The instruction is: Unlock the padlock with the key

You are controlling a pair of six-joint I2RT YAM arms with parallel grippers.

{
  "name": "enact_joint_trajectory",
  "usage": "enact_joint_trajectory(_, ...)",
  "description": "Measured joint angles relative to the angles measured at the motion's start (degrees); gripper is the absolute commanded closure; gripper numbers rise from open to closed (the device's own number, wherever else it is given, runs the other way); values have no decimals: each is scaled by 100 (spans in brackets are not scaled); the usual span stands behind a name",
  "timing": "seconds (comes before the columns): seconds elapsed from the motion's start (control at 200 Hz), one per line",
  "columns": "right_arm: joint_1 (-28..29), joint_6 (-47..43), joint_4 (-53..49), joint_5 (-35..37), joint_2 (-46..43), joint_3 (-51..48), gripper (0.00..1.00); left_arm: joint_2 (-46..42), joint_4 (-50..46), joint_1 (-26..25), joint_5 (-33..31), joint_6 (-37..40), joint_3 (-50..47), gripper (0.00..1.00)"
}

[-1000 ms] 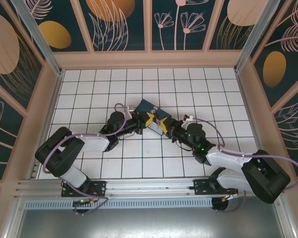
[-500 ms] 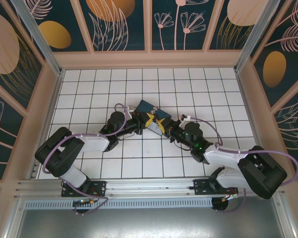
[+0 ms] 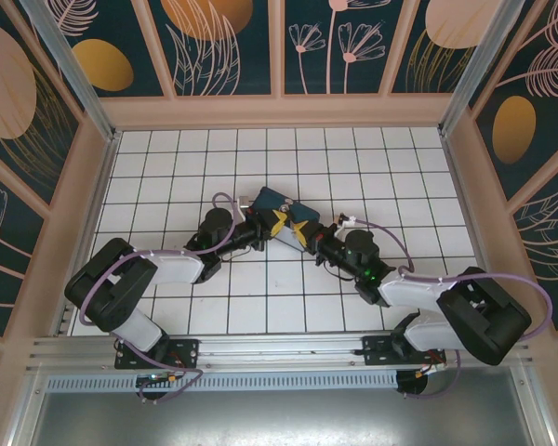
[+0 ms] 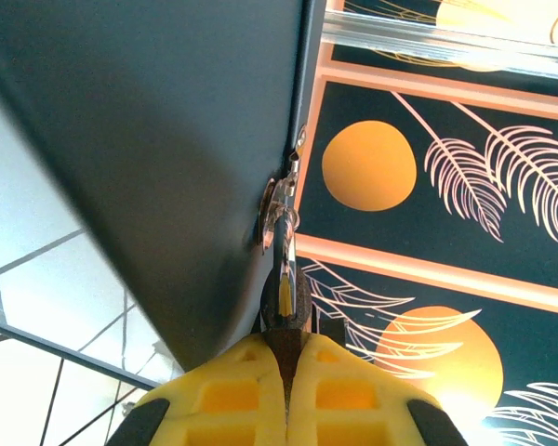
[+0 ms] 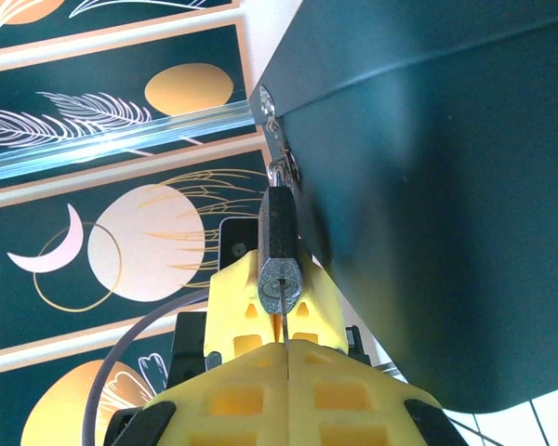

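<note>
The padlock point(image 5: 279, 249) hangs by its thin shackle point(image 5: 277, 172) from the hasp on the blue box point(image 3: 277, 202). Its keyhole end faces my right gripper point(image 5: 285, 346). That gripper is shut on the key point(image 5: 285, 321), a thin blade whose tip sits in the keyhole. My left gripper point(image 4: 286, 339) is shut on the padlock body point(image 4: 284, 307) from the opposite side, and its yellow fingers point(image 5: 231, 295) show behind the lock in the right wrist view. From above, the left gripper point(image 3: 277, 223) and right gripper point(image 3: 304, 232) meet tip to tip at the padlock.
The box's dark side wall point(image 5: 428, 186) looms close on the right of the right wrist view and at upper left point(image 4: 167, 139) of the left wrist view. White tiled floor point(image 3: 260, 297) surrounds the box, fenced by patterned walls point(image 3: 288, 46).
The right gripper has closed onto the key and edged a little left toward the padlock. The left arm and the box have stayed put.
</note>
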Motion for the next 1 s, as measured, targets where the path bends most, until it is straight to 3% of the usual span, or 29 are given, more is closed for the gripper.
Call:
enact_joint_trajectory(0.611,-70,63,243,101,162,37,100,-81,-210,-70,-20,190,120,100)
enact_joint_trajectory(0.731,-74,44,216,85,170,37,78,-83,-256,-72,-61,166,118,100)
enact_joint_trajectory(0.836,-90,-120,-138,98,-59,46,66,-155,-319,-35,-24,166,81,100)
enact_joint_trajectory(1.001,-258,-831,-1506,184,-1003,103,58,-352,-557,136,-17,234,87,100)
